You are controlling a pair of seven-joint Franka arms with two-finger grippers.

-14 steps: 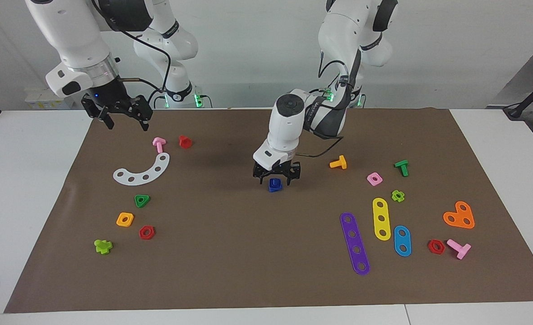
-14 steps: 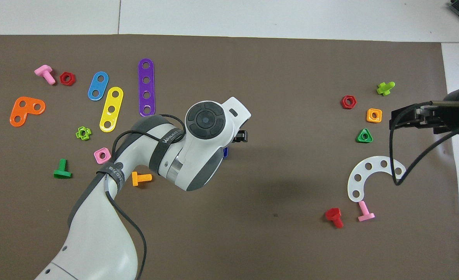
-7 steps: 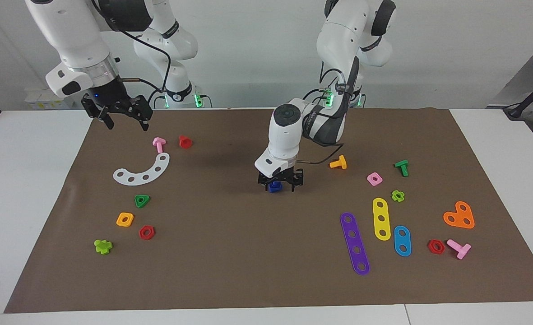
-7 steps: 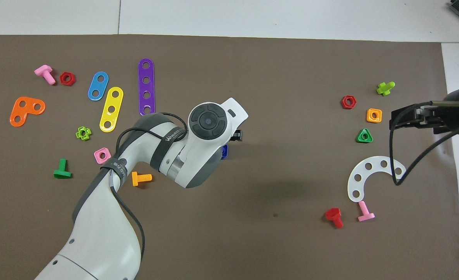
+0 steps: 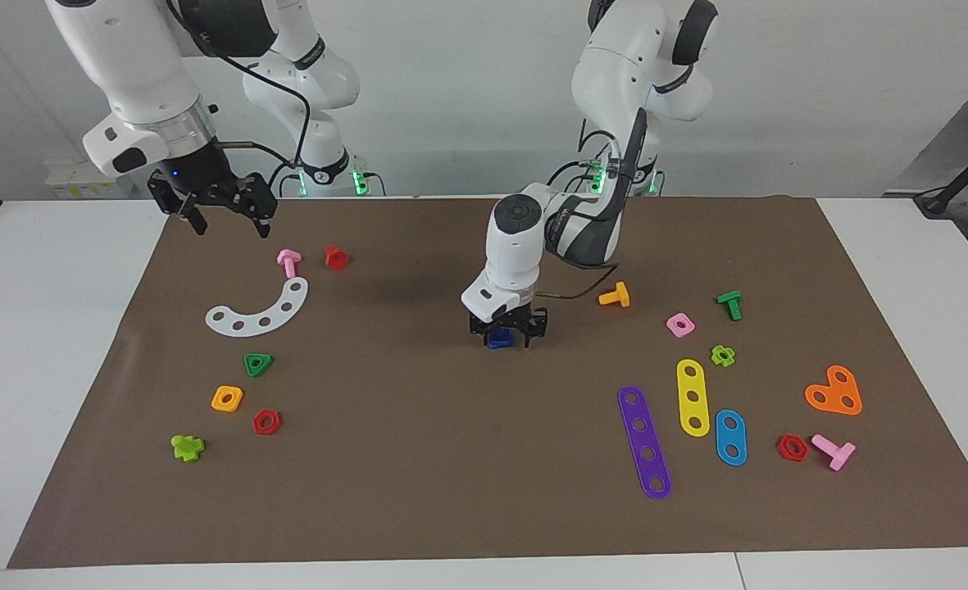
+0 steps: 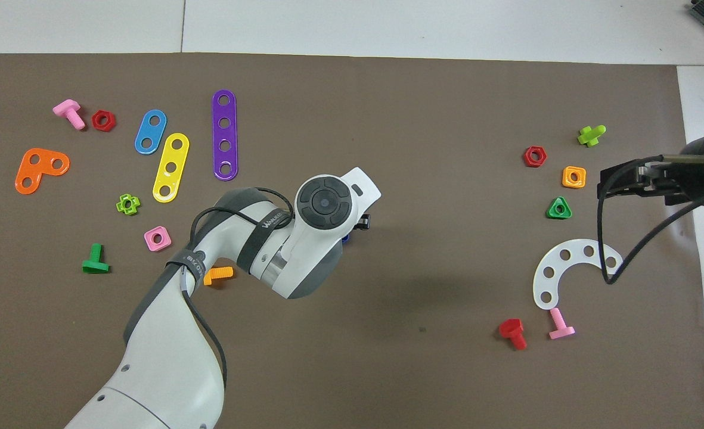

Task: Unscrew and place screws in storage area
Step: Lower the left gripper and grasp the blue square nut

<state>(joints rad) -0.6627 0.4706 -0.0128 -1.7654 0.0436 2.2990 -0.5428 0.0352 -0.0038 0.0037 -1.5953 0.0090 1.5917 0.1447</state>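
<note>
Mid-mat [image 5: 418, 459]: left pincer [image 5: 506, 334] around screw [image 5: 497, 338].

a royal-blue screw [image 5: 497, 339] sits between the black fingers of the left gripper [image 5: 508, 335] on a white-and-grey arm, over a plain brown mat [image 5: 418, 459] on a white table [image 5: 41, 328]. a purple strip [image 5: 644, 442], yellow strip [image 5: 693, 397], blue strip [image 5: 730, 437] and orange plate [image 5: 834, 391] lie toward the left arm's end, with a white arc [image 5: 259, 310] and red nut [image 5: 266, 422] toward the right arm's end. the right gripper [image 5: 225, 215] is black.
</note>
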